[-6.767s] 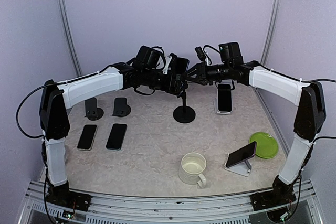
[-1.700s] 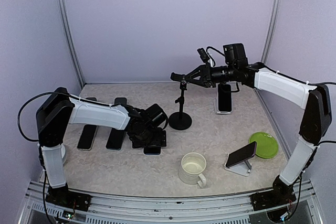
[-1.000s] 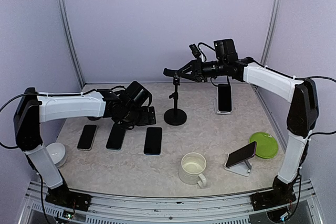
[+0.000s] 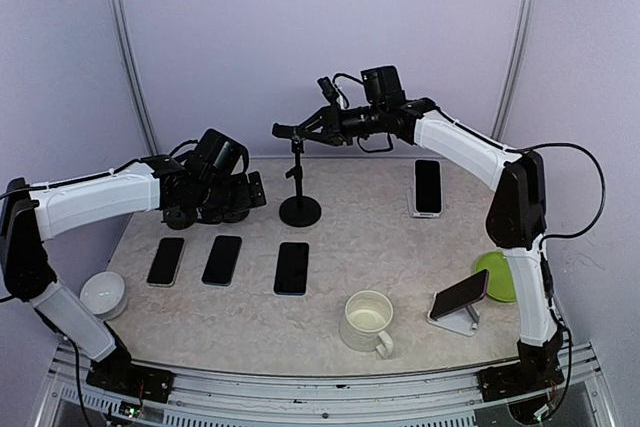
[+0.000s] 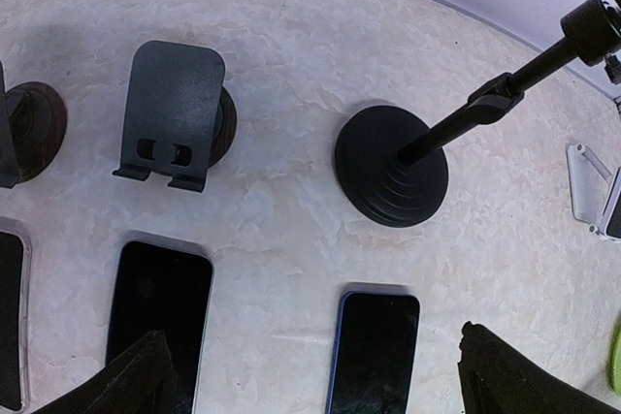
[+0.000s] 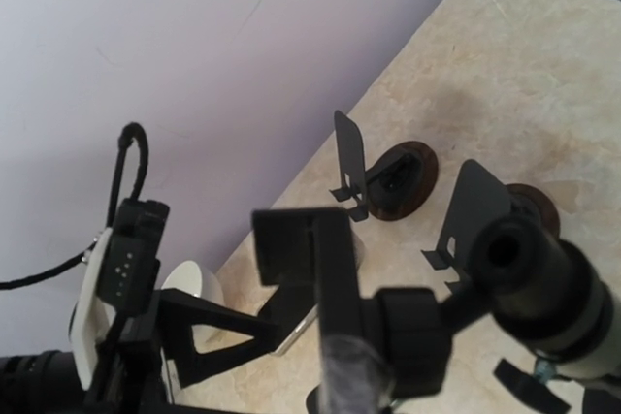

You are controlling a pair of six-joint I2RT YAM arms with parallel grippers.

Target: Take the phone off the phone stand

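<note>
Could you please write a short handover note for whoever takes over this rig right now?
Left tool: open, empty, hovering over the beige marbled table at its left rear.
Right tool: shut on the top of the black round-based pole phone stand, whose clamp is empty.
Dark blue-edged phone: flat on the table, in front of the stand.
Done: phone is off the stand.
Left: probably release the stand and retract both arms.
</note>
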